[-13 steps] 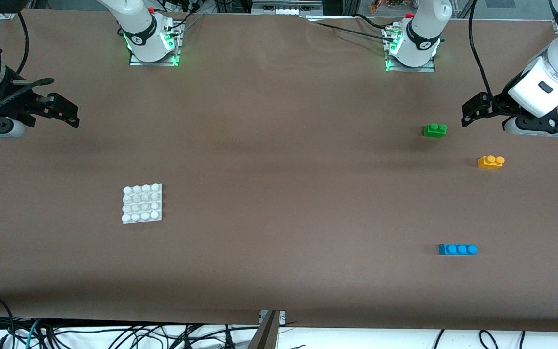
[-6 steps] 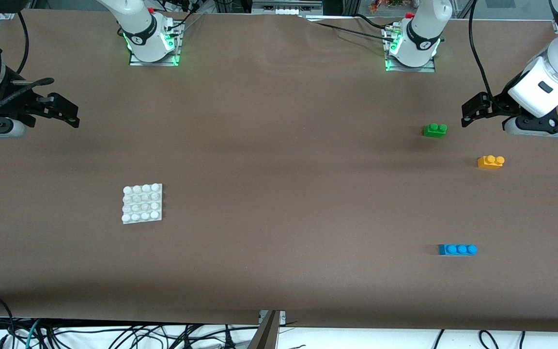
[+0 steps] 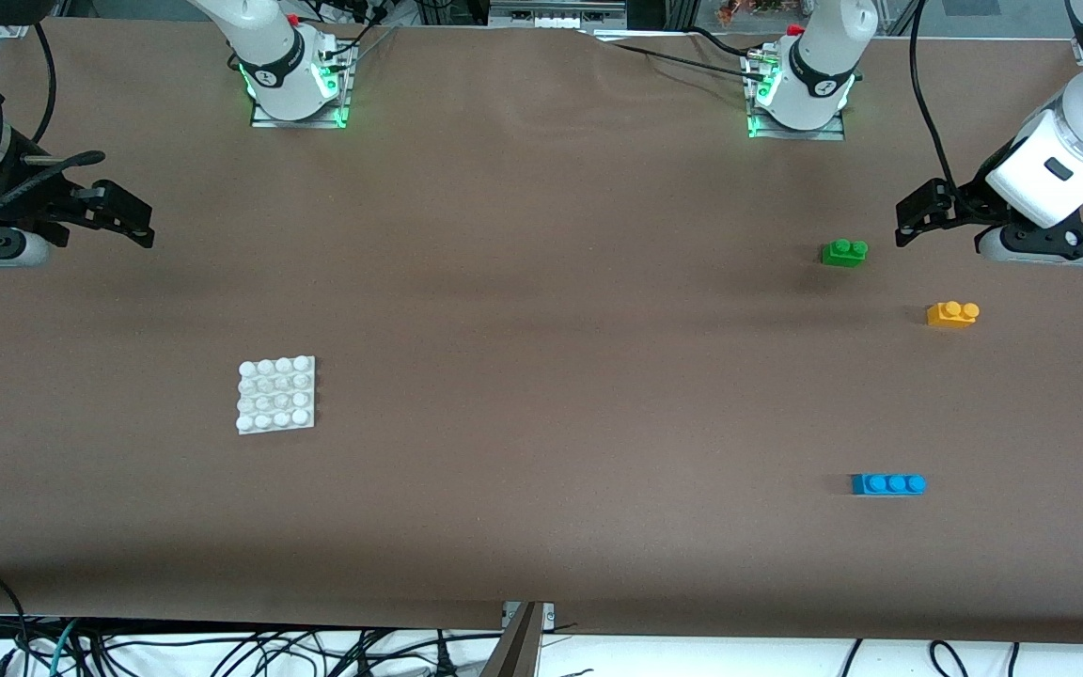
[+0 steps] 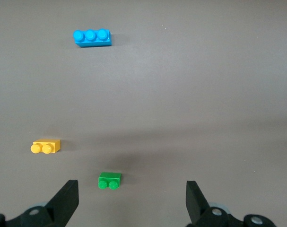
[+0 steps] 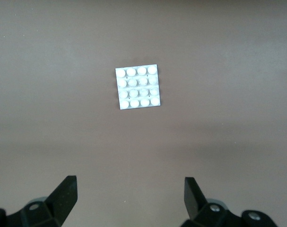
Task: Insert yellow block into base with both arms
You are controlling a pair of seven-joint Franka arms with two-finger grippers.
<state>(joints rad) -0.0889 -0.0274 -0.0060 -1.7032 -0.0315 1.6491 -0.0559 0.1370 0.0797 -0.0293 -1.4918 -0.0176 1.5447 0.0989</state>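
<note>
Front view: the yellow block [image 3: 952, 313] lies on the open tabletop [image 3: 541, 310] at the left arm's end, the base [image 3: 276, 395] toward the right arm's. Left end effector [image 3: 918, 212] and right end effector [image 3: 123, 214] hover released, empty.

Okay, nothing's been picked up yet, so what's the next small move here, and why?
Probably lower the left tool toward the yellow block. That tool is open and empty above the table near the green block. The yellow block lies untouched at its end, and the white base sits bare toward the right arm's end, where the open right tool waits.
</note>
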